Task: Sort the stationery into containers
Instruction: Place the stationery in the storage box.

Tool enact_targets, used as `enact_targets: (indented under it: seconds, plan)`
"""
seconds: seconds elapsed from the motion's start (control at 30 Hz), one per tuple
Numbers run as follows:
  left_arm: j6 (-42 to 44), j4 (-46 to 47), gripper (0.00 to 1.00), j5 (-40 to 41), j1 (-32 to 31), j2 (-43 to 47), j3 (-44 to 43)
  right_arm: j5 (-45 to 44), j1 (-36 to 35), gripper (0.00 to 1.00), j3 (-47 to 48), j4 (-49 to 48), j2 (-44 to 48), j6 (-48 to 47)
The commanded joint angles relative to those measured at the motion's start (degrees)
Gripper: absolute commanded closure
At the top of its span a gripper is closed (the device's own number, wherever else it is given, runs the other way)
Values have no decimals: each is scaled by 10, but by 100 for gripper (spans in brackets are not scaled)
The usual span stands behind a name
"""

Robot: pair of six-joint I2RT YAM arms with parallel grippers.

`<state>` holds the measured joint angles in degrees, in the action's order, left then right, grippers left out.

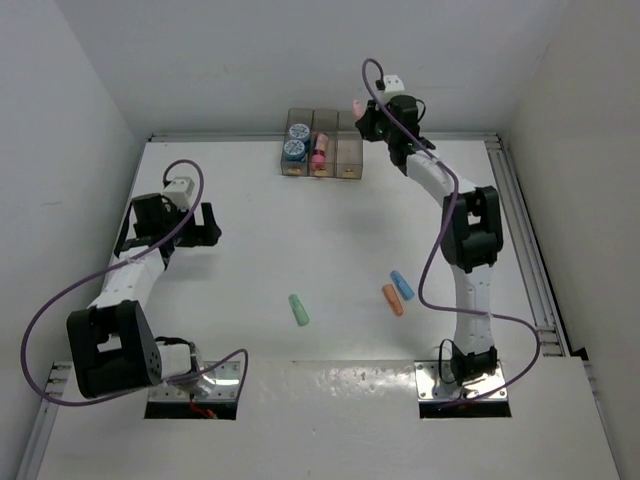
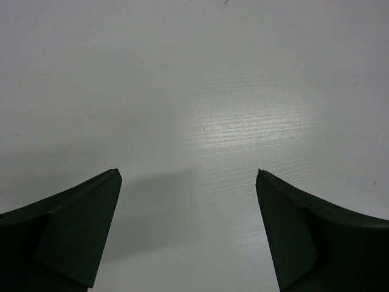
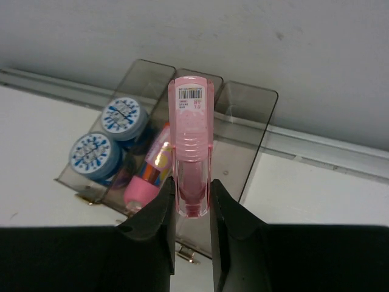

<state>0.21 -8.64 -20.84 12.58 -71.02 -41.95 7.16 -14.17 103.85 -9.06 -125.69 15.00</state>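
My right gripper [image 3: 192, 193] is shut on a pale pink capsule piece [image 3: 191, 146] and holds it above the three joined grey-brown bins [image 1: 322, 172], over the right bin. In the top view the pink capsule [image 1: 357, 108] shows by the right gripper [image 1: 364, 118]. The left bin holds two blue-and-white cylinders [image 3: 109, 137]. The middle bin holds a magenta piece [image 3: 149, 173]. On the table lie a green piece [image 1: 298, 310], an orange piece [image 1: 393, 300] and a blue piece [image 1: 401, 285]. My left gripper [image 1: 208, 226] is open and empty over bare table [image 2: 188, 176].
White walls close in the table at the back and both sides. A metal rail [image 1: 525, 250] runs along the right edge. The bins stand against the back wall.
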Motion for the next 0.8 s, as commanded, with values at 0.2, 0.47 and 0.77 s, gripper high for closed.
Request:
enact_targets:
  seconds: [0.2, 0.47, 0.77]
  plan:
    - [-9, 33, 1, -6, 6, -28, -21, -38, -16, 100, 83, -62, -120, 51]
    - [-5, 24, 0, -12, 5, -37, -29, -97, -31, 62, 82, -88, -146, 40]
    - [-5, 19, 1, -24, 3, -39, -62, -11, -16, 47, -50, 33, 58, -9]
